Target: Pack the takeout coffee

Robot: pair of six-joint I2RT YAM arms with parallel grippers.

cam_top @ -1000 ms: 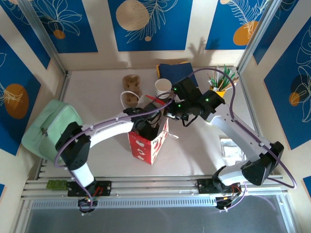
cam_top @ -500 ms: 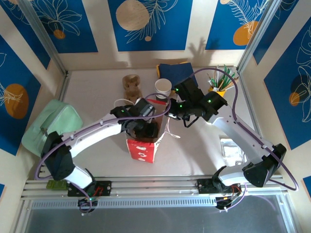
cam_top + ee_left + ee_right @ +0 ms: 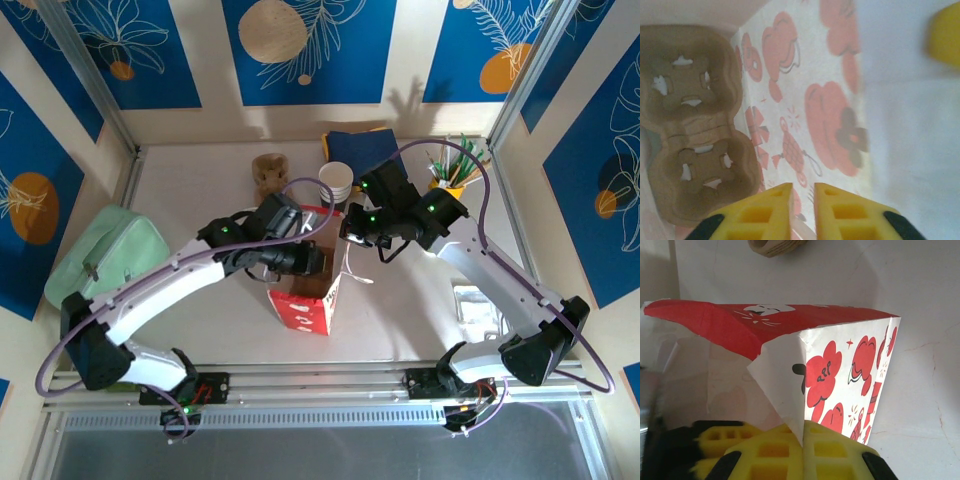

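A red-and-white printed paper bag (image 3: 305, 305) stands open mid-table. My left gripper (image 3: 303, 262) reaches down into its mouth. In the left wrist view its yellow fingertips (image 3: 802, 187) stand a narrow gap apart, with nothing clearly gripped. They face the bag's printed inner wall (image 3: 810, 100). A brown cardboard cup carrier (image 3: 695, 125) with empty holes lies to their left. My right gripper (image 3: 348, 228) is shut on a folded flap of the bag's rim (image 3: 785, 375), pinched between its yellow fingers (image 3: 804, 432). The takeout coffee is hidden.
A stack of lidless white-rimmed cups (image 3: 335, 180) and another cardboard carrier (image 3: 270, 172) stand behind the bag. Blue napkins (image 3: 360, 145) and a yellow holder of green sticks (image 3: 455, 168) sit at the back right. A green pouch (image 3: 100, 255) lies left, a shiny packet (image 3: 478, 305) right.
My left arm has swung its elbow outward to the left, and its jaws have parted a little. The bag has shifted slightly right. The right gripper keeps its hold.
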